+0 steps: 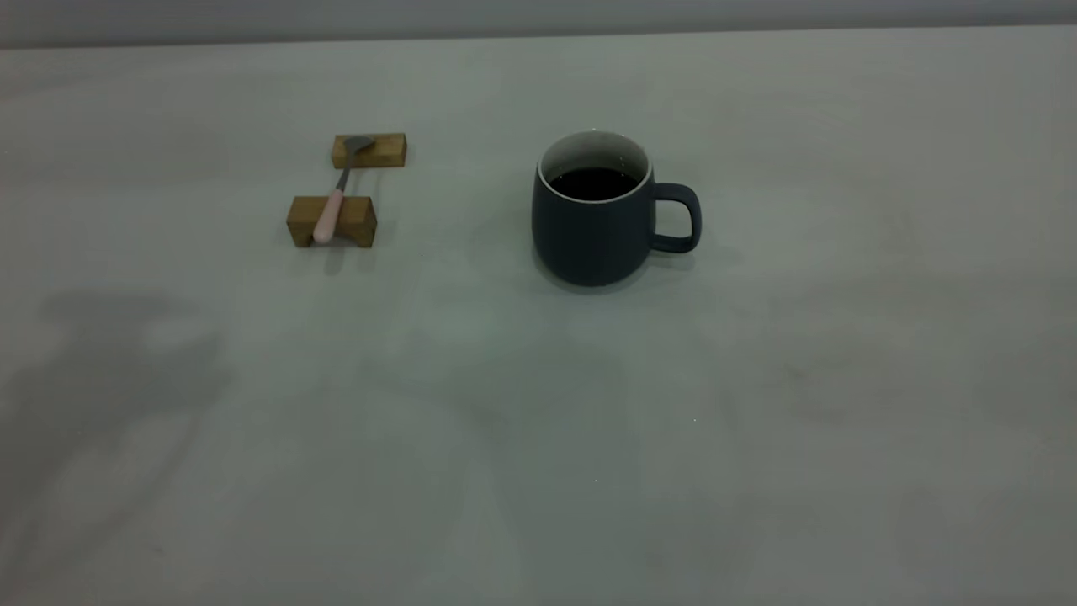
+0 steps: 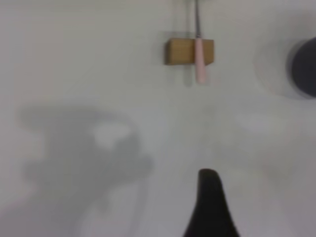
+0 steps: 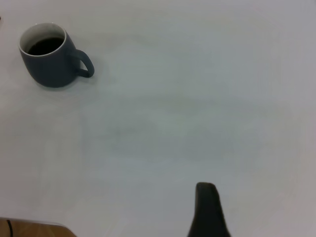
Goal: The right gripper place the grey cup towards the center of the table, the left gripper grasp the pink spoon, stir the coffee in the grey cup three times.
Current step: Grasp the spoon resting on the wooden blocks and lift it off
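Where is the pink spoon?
In the exterior view the spoon lies on the table's left side, bridging two wooden blocks, well left of the grey cup.

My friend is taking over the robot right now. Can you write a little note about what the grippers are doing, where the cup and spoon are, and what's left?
Left gripper: only one dark finger shows in its wrist view, away from the spoon, holding nothing.
Right gripper: the same, far from the cup, holding nothing.
Grey cup: upright on the table, handle toward the right arm's side, coffee inside.
Pink spoon: lying across two wooden blocks, on the left arm's side of the cup.
Done: nothing can be confirmed.
Left: move the cup to the center if needed, pick up the spoon, stir three times.
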